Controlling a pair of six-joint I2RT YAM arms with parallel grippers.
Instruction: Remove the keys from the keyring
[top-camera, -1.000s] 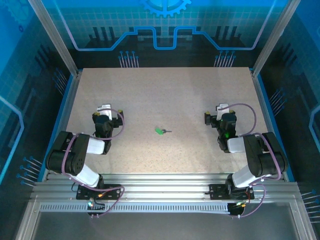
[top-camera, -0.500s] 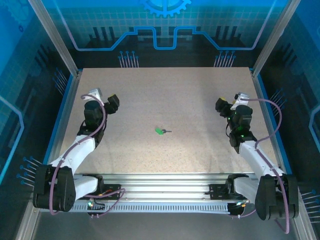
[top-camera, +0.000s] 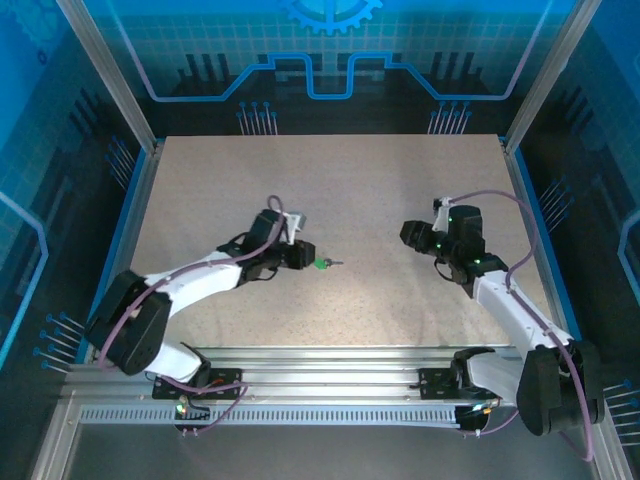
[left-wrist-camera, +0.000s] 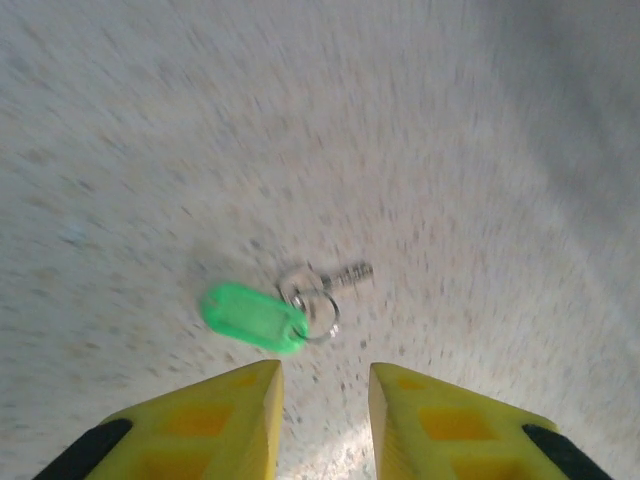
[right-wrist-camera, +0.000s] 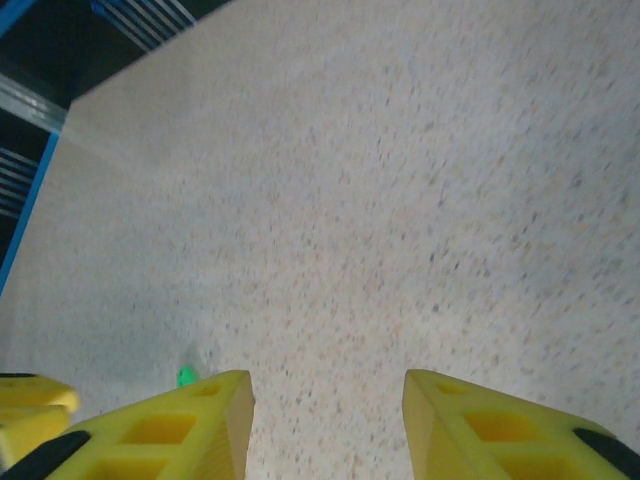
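A metal keyring (left-wrist-camera: 322, 312) lies flat on the speckled table with a green plastic tag (left-wrist-camera: 254, 318) and a small silver key (left-wrist-camera: 340, 276) on it. From above, the green tag (top-camera: 319, 263) sits at the table's middle. My left gripper (left-wrist-camera: 325, 375) is open just short of the ring, nothing between its yellow fingers (left-wrist-camera: 215, 420); in the top view it (top-camera: 303, 254) is right beside the tag. My right gripper (right-wrist-camera: 328, 385) is open and empty over bare table, well right of the keys (top-camera: 412, 236). The tag (right-wrist-camera: 186, 377) peeks past its left finger.
The beige table (top-camera: 330, 190) is ringed by blue rails and metal posts. The left gripper's yellow fingertips (right-wrist-camera: 30, 400) show at the lower-left corner of the right wrist view.
The left arm has swung from the far left in to the centre, ending beside the green tag. The right gripper has moved left and turned toward the keys. The keyring has not moved.
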